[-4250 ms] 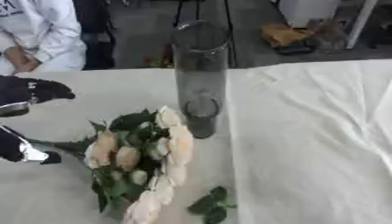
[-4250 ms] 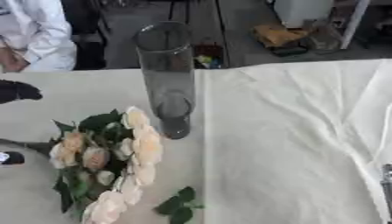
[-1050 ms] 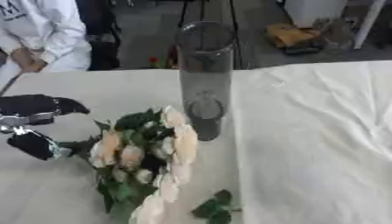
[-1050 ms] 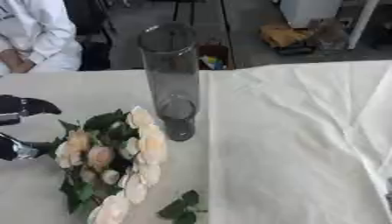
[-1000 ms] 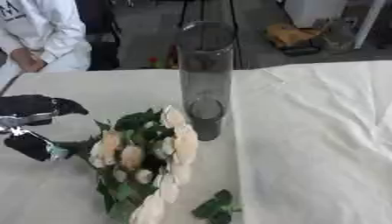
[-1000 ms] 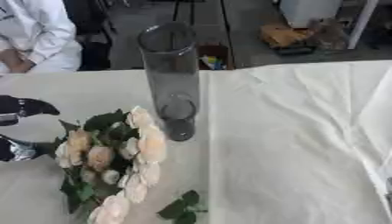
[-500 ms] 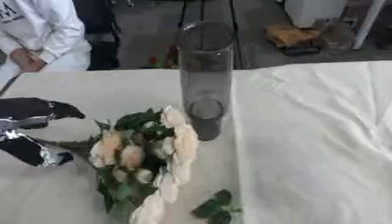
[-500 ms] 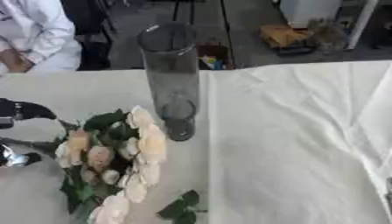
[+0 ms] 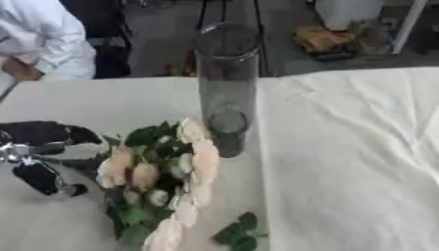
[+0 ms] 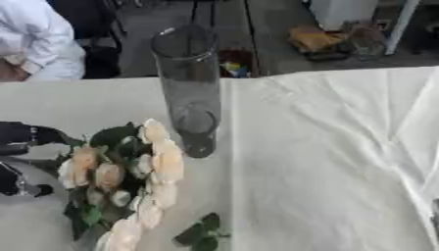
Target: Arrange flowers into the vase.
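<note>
We read this as the pick-up step, not yet closed. The left hand (image 9: pixel 43 152) sits at the left edge of the desk (image 9: pixel 343 147), just beside the stem end of the bouquet (image 9: pixel 158 181). One dark part of it reaches over the foliage toward the blooms and another lies lower, with a gap between them. A stem lies in that gap, but the fingers are not closed on it, so we take the hand as spread and holding nothing yet. The right hand shows only as a sliver at the right edge of the right eye view.

The bouquet lies flat on the cloth-covered desk, heads toward the near edge and the vase, stems running left toward the hand. The vase (image 9: pixel 226 88) stands upright just behind it, tall clear glass, nothing inside. The uppermost bloom lies close against its base; touching or not, we cannot say.

Next move, as we judge it: close on the stems, lift the bunch clear, turn it upright and bring the stem ends over the narrow mouth. The vase is tall and slim, so a knock from the blooms could tip it.

Count:
- vase — one
- bouquet — one bunch of cream and peach blooms; the heads overlap and blur, so we give no number
- loose leaf sprig (image 9: pixel 238 233) — one, lying apart at the near edge
- hands in view — two, the right one only a sliver
</note>
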`<state>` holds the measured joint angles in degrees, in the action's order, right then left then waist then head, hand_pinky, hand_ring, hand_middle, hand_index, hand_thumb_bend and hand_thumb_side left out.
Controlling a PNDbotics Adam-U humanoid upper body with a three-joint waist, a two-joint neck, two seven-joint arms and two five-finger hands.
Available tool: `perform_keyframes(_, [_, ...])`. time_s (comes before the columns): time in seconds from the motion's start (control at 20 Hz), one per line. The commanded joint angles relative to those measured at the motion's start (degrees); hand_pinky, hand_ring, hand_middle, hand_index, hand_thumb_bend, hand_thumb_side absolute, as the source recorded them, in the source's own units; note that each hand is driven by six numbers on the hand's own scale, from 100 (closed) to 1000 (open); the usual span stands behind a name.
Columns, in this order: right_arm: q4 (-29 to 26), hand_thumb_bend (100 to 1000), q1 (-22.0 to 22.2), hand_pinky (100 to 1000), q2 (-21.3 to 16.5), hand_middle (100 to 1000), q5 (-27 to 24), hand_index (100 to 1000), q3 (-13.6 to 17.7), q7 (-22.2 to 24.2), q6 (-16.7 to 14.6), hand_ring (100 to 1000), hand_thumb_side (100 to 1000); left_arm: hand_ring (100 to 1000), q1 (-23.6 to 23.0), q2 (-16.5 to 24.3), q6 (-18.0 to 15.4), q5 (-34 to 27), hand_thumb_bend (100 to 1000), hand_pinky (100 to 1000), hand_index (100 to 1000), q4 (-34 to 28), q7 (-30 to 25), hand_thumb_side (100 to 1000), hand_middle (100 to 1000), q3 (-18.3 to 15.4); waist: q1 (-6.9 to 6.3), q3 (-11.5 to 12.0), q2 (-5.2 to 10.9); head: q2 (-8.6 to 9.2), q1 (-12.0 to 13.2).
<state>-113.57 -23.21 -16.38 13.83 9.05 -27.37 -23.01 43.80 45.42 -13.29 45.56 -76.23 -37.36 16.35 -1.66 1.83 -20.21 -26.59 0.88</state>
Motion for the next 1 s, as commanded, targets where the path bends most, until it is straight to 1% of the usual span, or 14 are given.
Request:
perform_keyframes(0.05, [-1.0, 100, -0.7, 682, -0.6, 530, -0.9, 804, -0.1, 0.2, -0.1, 588, 944, 936, 1.6, 0.1, -0.4, 1.2, 458, 807, 1000, 1.4, 1.9, 524, 947, -0.2, -0.04, -0.1, 0.89, 0.50, 0.2])
perform_keyframes(0.4, [-1.0, 100, -0.8, 684, -0.6, 529, -1.1, 804, -0.1, 0.2, -0.3, 589, 942, 933, 2.7, -2.0, -0.8, 3.5, 444, 807, 1000, 4.6, 3.8, 526, 944, 0.1, -0.04, -0.3, 0.64, 0.72, 0.4])
perform_keyframes(0.8, [-1.0, 100, -1.0, 685, -0.6, 522, -1.7, 799, -0.2, 0.0, -0.5, 589, 937, 920, 3.7, -3.6, -1.4, 6.7, 445, 799, 998, 8.0, 3.3, 509, 936, 0.1, -0.10, -0.5, 0.38, 0.92, 0.7])
perform_keyframes(1.0, [-1.0, 100, -1.0, 687, -0.5, 520, -1.7, 798, -0.2, -0.1, -0.4, 590, 937, 866, 3.9, -4.2, -2.0, 6.8, 434, 764, 945, 8.8, 4.1, 491, 872, 0.1, -0.09, -0.6, 0.34, 1.15, 0.7])
